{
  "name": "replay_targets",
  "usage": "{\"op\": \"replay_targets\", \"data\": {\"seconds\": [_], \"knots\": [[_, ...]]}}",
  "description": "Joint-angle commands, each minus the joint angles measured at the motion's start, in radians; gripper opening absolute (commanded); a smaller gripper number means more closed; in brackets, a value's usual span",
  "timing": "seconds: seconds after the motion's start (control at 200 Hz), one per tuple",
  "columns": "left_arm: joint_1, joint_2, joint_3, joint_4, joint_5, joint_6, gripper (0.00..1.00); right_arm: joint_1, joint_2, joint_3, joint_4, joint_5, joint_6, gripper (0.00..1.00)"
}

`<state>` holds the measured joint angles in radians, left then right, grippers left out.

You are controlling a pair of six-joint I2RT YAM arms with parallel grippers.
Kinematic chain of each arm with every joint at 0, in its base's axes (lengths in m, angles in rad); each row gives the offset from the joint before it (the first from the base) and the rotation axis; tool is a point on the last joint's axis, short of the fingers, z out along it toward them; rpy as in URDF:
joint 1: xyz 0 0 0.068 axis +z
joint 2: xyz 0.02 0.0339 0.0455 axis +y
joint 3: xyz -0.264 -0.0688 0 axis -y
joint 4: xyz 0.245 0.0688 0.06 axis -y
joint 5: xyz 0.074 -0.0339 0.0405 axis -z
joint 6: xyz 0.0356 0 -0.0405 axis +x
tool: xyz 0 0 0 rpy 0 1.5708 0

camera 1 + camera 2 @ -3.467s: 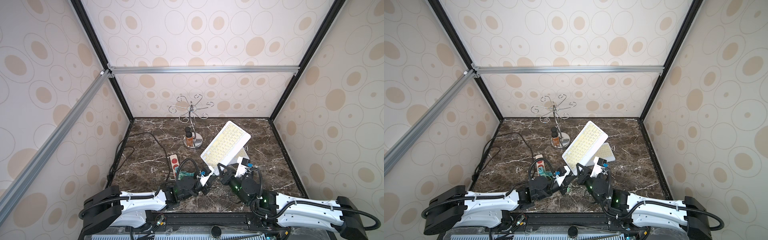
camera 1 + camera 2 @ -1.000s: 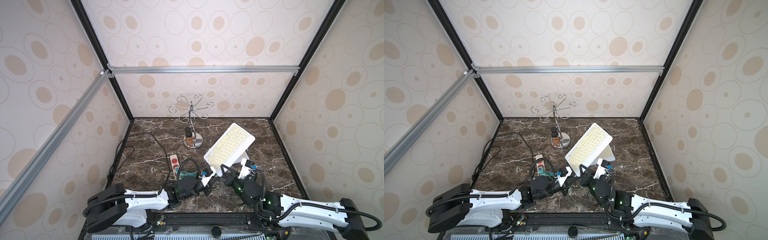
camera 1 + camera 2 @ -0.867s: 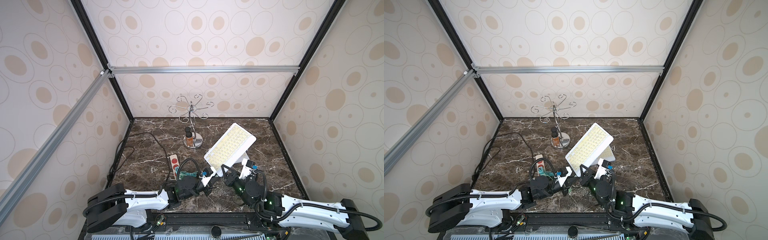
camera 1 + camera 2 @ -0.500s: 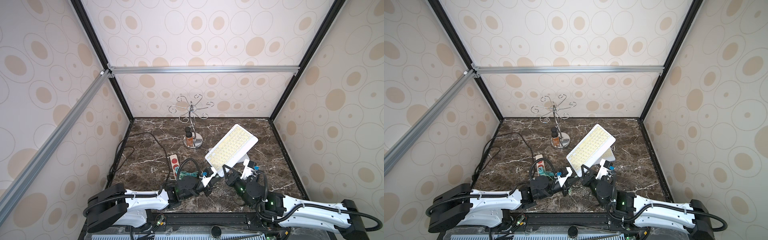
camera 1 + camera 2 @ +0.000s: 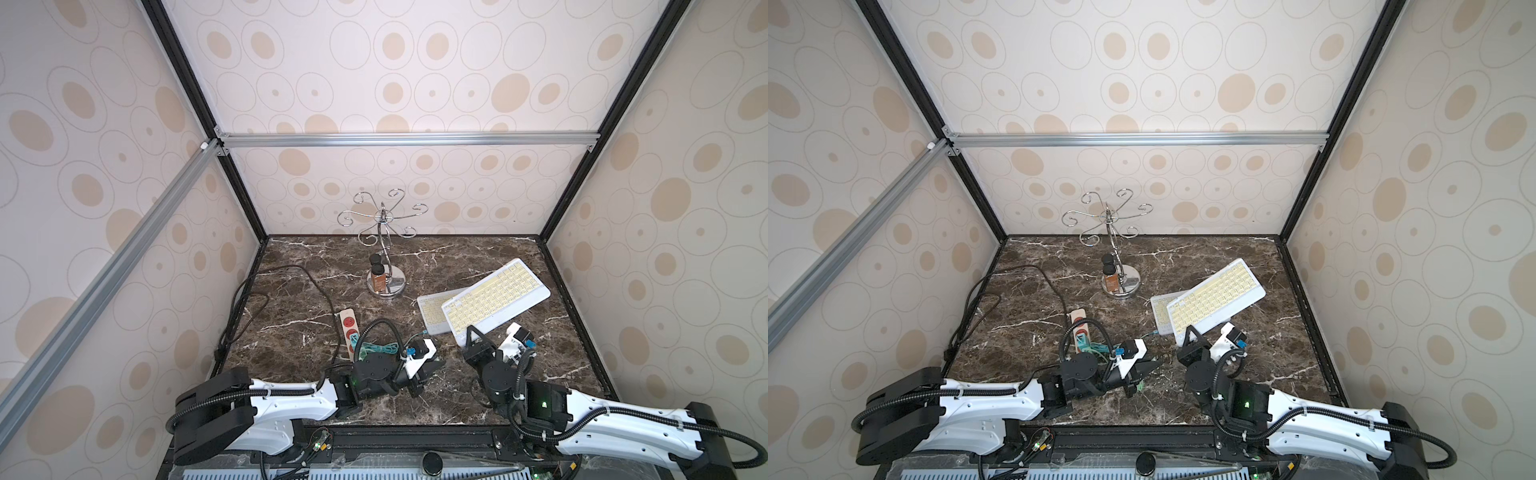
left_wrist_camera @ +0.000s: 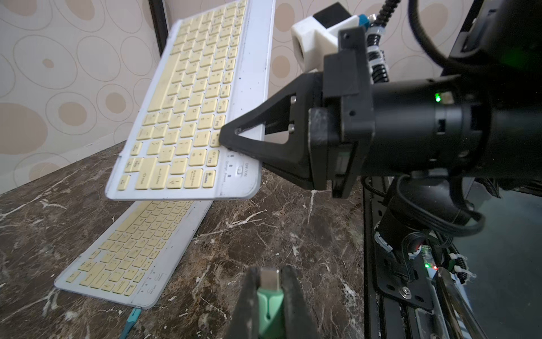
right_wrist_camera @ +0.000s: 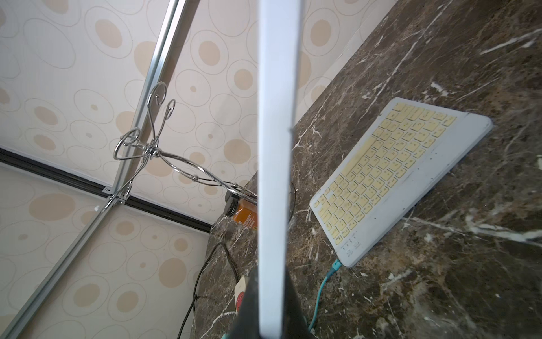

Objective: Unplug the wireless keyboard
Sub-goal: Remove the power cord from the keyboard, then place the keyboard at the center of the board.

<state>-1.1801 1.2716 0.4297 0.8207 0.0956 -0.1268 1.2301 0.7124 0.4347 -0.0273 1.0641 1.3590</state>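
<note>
the lifted keyboard (image 5: 496,297) is clamped by the right gripper (image 5: 468,337) above the flat keyboard (image 5: 432,309); the green plug (image 6: 270,308) is pinched in the left gripper (image 6: 270,278), apart from it.

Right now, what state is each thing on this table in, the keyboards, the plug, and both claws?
Lifted keyboard: off the table, tilted, no cable in view on it.
Second keyboard: flat on the table, teal cable plugged in.
Green plug: free of any socket, pinched in the left claw.
Left claw: shut on green plug.
Right claw: shut on lifted keyboard's edge.
Bottle: upright, capped.
</note>
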Motion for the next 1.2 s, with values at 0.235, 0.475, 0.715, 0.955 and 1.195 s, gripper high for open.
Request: {"op": "replay_targets", "data": {"seconds": [0.235,0.475,0.715,0.955,1.195], "knots": [[-0.006,-0.01,-0.028,-0.076,-0.131,-0.031,0.0,0.001,0.059,0.198,-0.867,0.004,0.858,0.0],[-0.005,0.001,-0.039,-0.032,-0.12,-0.051,0.0,0.002,0.1,0.051,-0.766,-0.111,1.037,0.0],[-0.005,0.028,0.0,-0.07,-0.108,-0.043,0.0,0.002,0.156,-0.009,-0.712,-0.172,1.103,0.0],[-0.005,0.006,-0.012,-0.061,-0.113,-0.043,0.0,0.0,0.206,-0.04,-0.697,-0.227,1.159,0.0],[-0.004,0.011,-0.011,-0.057,-0.102,-0.049,0.0,0.002,0.239,-0.048,-0.677,-0.25,1.183,0.0]]}}
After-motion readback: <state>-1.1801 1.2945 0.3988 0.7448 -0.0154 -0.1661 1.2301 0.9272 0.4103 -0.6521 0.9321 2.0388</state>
